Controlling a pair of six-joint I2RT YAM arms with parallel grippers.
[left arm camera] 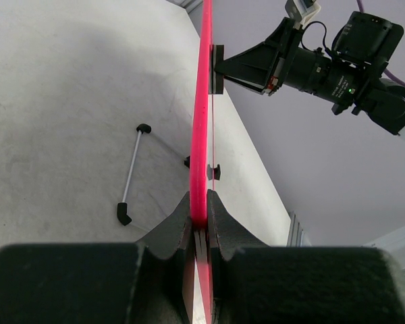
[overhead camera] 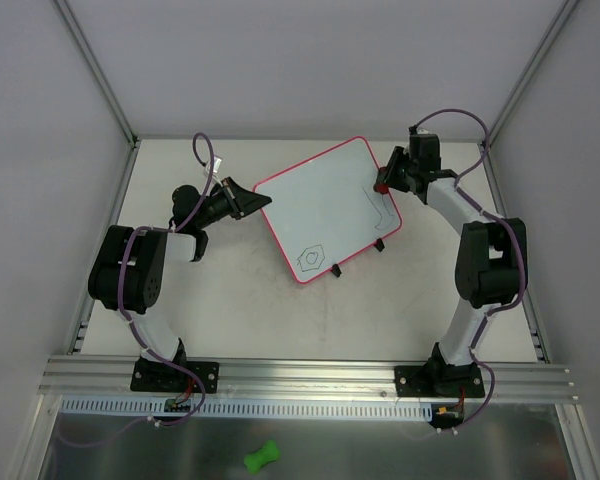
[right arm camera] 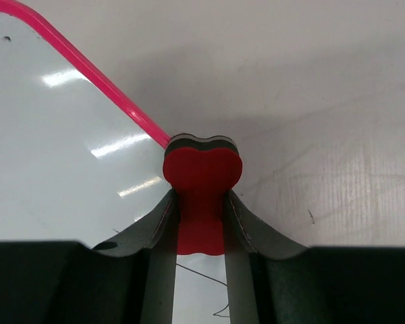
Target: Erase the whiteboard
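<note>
**Now: a thin pinch, and scrubbing to come**

On the table (overhead camera: 280,320) the whiteboard (overhead camera: 325,205) sits askew, left tool (left arm camera: 198,202) clamped on its pink frame, right tool (right arm camera: 201,202) clamped on the red eraser (right arm camera: 202,172) at the opposite edge. Scrub hard and the board may twist from that thin pinch. Only overhead shows the whole doodle (overhead camera: 311,256).

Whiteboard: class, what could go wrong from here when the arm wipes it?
The left gripper pinches only the thin pink frame; wiping pressure might twist the whiteboard loose.
The eraser in the right gripper sits at the board's edge and could slide off.
The hexagon doodle lies far across and might be missed.
</note>
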